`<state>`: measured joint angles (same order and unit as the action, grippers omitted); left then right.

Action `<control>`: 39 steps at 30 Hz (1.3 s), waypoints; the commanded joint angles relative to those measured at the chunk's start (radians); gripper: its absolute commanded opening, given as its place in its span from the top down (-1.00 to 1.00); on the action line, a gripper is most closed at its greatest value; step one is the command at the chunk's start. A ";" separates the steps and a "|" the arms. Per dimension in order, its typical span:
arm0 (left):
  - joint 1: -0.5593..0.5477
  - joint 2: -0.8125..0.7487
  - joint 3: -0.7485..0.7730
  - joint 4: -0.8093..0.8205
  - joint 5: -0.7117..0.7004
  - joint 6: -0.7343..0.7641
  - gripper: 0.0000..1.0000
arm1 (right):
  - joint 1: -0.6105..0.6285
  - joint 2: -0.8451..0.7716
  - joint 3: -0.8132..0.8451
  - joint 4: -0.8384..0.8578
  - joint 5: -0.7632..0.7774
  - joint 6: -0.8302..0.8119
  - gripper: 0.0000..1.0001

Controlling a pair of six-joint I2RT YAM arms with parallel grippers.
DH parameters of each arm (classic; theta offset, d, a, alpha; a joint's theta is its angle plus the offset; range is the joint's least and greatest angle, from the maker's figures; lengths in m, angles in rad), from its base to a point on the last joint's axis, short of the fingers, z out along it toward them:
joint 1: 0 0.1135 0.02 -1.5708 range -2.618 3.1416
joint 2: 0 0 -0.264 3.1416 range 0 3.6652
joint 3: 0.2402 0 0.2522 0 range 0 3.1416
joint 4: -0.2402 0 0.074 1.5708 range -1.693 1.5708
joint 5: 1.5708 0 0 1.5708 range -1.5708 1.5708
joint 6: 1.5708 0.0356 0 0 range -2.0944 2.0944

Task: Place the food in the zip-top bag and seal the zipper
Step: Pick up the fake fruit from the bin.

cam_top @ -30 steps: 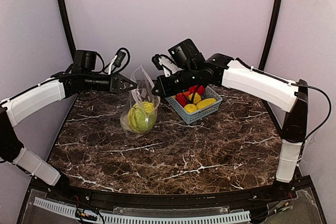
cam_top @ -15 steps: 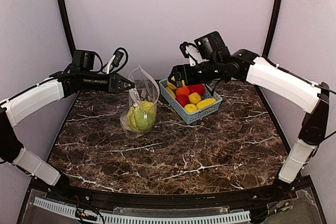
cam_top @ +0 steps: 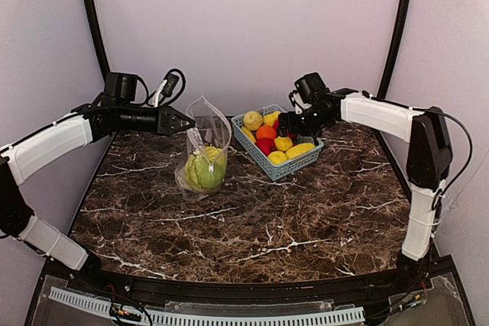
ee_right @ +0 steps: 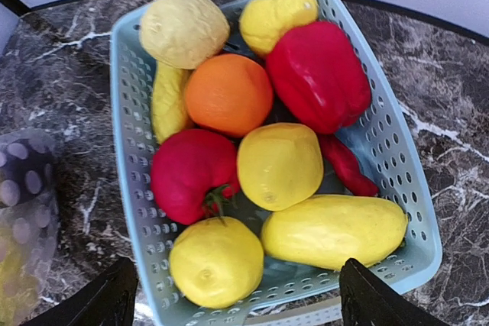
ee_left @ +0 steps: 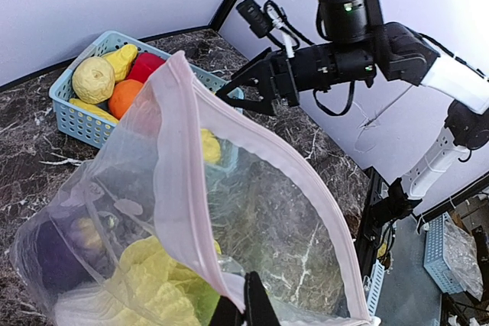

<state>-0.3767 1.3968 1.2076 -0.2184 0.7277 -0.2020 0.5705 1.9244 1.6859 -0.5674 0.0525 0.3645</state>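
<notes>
Zip-top bag (cam_top: 205, 150): clear floppy film, white dots; stands upright left of centre in top view, on brown marbled surface (cam_top: 267, 227). Gapes at top, pale pink zipper (ee_left: 252, 143) unsealed. Holds leafy yellow-green cabbage (cam_top: 205, 171); dark purple eggplant (ee_left: 57, 253) blurred behind film. Left gripper (cam_top: 187, 122): clenched on bag rim, tips in view at bottom of left wrist view. Right gripper (cam_top: 283, 124): released, hovers over light blue perforated basket (ee_right: 126, 150) of smooth red, orange, yellow food (ee_right: 279, 166).
</notes>
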 commanded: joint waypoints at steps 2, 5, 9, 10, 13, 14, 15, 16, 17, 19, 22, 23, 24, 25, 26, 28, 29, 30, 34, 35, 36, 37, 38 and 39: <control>0.009 -0.002 0.016 -0.003 0.021 -0.002 0.99 | -0.043 0.109 0.049 0.025 0.019 0.031 -0.78; 0.008 0.002 0.014 0.003 0.027 -0.011 0.99 | -0.059 0.155 0.071 0.028 0.003 0.031 -0.77; 0.009 0.004 0.013 0.007 0.033 -0.015 0.99 | -0.063 0.203 0.089 0.054 -0.031 0.017 -0.74; 0.009 0.004 0.013 0.007 0.032 -0.015 0.99 | -0.063 0.214 0.092 0.060 -0.039 0.014 -0.74; 0.008 0.004 0.014 0.007 0.032 -0.015 0.99 | -0.063 0.245 0.106 0.076 -0.048 0.007 -0.74; 0.009 0.004 0.014 0.008 0.033 -0.017 0.99 | -0.065 0.255 0.114 0.077 -0.049 0.004 -0.75; 0.009 0.004 0.013 0.009 0.034 -0.018 0.99 | -0.064 0.266 0.123 0.077 -0.049 0.000 -0.76; 0.009 0.004 0.013 0.010 0.036 -0.021 0.99 | -0.067 0.277 0.130 0.077 -0.048 -0.002 -0.76; 0.009 0.003 0.013 0.010 0.038 -0.021 0.99 | -0.067 0.286 0.136 0.077 -0.049 -0.002 -0.76; 0.009 0.002 0.012 0.013 0.040 -0.023 0.99 | -0.070 0.303 0.147 0.079 -0.048 -0.002 -0.72; 0.009 0.000 0.010 0.023 0.051 -0.029 0.99 | -0.073 0.320 0.154 0.083 -0.048 0.001 -0.65; 0.009 -0.001 0.009 0.026 0.055 -0.031 0.99 | -0.074 0.324 0.156 0.084 -0.049 0.003 -0.63; 0.009 -0.001 0.007 0.031 0.057 -0.035 0.99 | -0.075 0.328 0.158 0.085 -0.049 0.005 -0.62; 0.009 0.000 0.006 0.032 0.057 -0.036 0.99 | -0.076 0.333 0.159 0.086 -0.048 0.008 -0.61; 0.009 0.002 0.005 0.035 0.058 -0.037 0.99 | -0.076 0.337 0.159 0.088 -0.049 0.010 -0.60; 0.008 0.004 0.004 0.037 0.062 -0.039 0.99 | -0.078 0.344 0.159 0.092 -0.048 0.013 -0.59; 0.008 0.006 0.003 0.037 0.066 -0.042 0.99 | -0.079 0.349 0.162 0.093 -0.067 0.013 -0.57; 0.009 0.008 0.003 0.039 0.069 -0.043 0.99 | -0.079 0.356 0.166 0.093 -0.075 0.012 -0.56; 0.008 0.006 0.000 0.049 0.076 -0.051 0.99 | -0.080 0.382 0.189 0.087 -0.080 0.007 -0.44; 0.008 0.003 -0.001 0.051 0.075 -0.052 0.99 | -0.079 0.384 0.194 0.083 -0.079 0.007 -0.41; 0.008 0.003 -0.002 0.052 0.076 -0.053 0.99 | -0.079 0.380 0.193 0.083 -0.077 0.008 -0.37; 0.009 0.003 -0.003 0.054 0.076 -0.054 0.99 | -0.080 0.375 0.190 0.081 -0.077 0.009 -0.32; 0.009 0.003 -0.004 0.055 0.076 -0.055 0.99 | -0.079 0.367 0.183 0.081 -0.075 0.011 -0.26; 0.008 0.006 -0.005 0.056 0.076 -0.056 0.99 | -0.080 0.356 0.175 0.082 -0.070 0.013 -0.21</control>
<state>-0.3748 1.4067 1.2076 -0.1913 0.7860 -0.2489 0.4961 2.2803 1.8641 -0.4690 -0.0105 0.3725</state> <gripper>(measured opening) 0.008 0.644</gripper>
